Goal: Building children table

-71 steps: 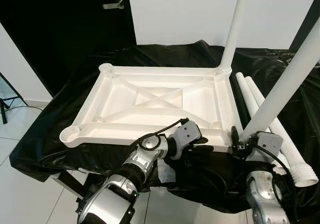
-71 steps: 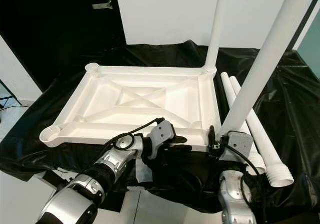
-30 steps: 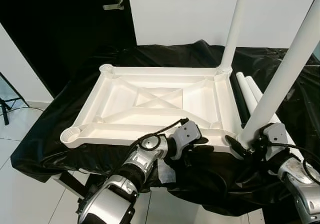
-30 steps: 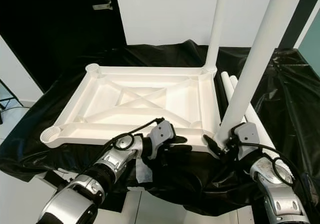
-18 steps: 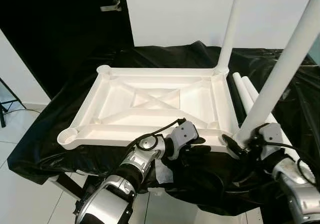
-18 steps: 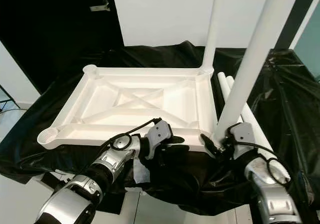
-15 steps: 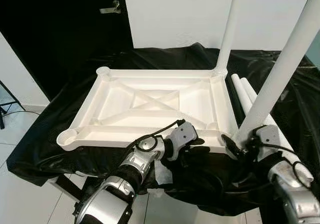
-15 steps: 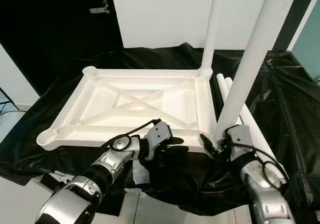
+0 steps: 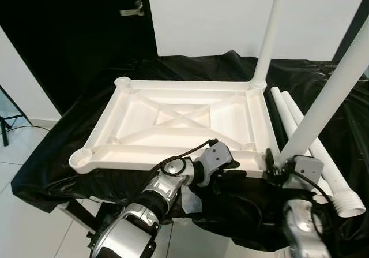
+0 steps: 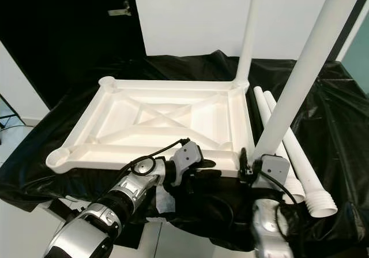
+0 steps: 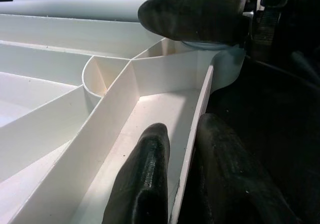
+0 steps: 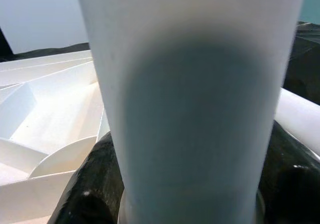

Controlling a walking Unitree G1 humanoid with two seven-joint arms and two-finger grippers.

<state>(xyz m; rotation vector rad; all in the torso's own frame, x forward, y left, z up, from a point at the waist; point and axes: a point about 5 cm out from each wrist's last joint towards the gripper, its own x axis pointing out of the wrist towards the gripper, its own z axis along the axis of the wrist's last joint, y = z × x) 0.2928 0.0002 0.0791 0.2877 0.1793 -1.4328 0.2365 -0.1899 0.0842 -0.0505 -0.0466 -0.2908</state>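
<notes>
A black plastic sheet is draping over the work surface, and the white tabletop is lying upside down on it, its ribbed underside with a crossed brace facing up and round leg sockets at its corners. One white table leg is standing upright in the far right corner socket, while a second leg is rising at a slant from the near right corner socket, leaning to the right as it climbs. Two spare legs are lying side by side on the sheet just to the right of the tabletop, their ridged ends pointing toward the robot. The left arm is reaching forward and bending inward at the elbow, bringing the left gripper to the tabletop's near edge; its two black fingers are pinching the thin rim narrowly, one inside the tray wall and one outside. The right arm is coming up from below with its wrist raised, and the right gripper is clasping the base of the slanted leg just above its socket, a finger curving round each side of the tube in the right wrist view.
</notes>
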